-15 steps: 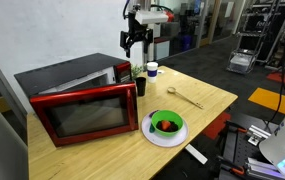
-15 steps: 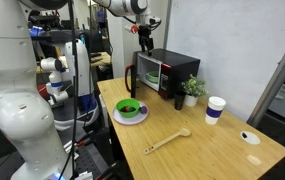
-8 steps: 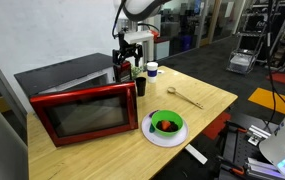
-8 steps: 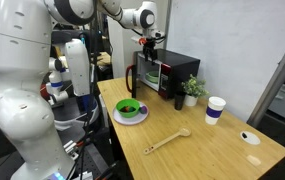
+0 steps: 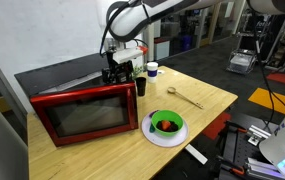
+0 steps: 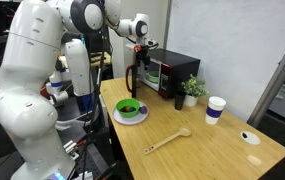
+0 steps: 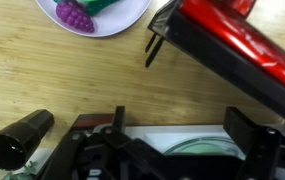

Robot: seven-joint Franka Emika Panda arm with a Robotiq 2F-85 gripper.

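Hand point(image 5: 117, 73) hovers, jaws apart, over microwave door point(image 5: 82, 113).

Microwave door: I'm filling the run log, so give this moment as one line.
tool: open, empty | place: just above the opened red microwave door | contact: cannot tell

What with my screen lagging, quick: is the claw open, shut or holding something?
Claw: open, holding nothing, close to the red microwave door.
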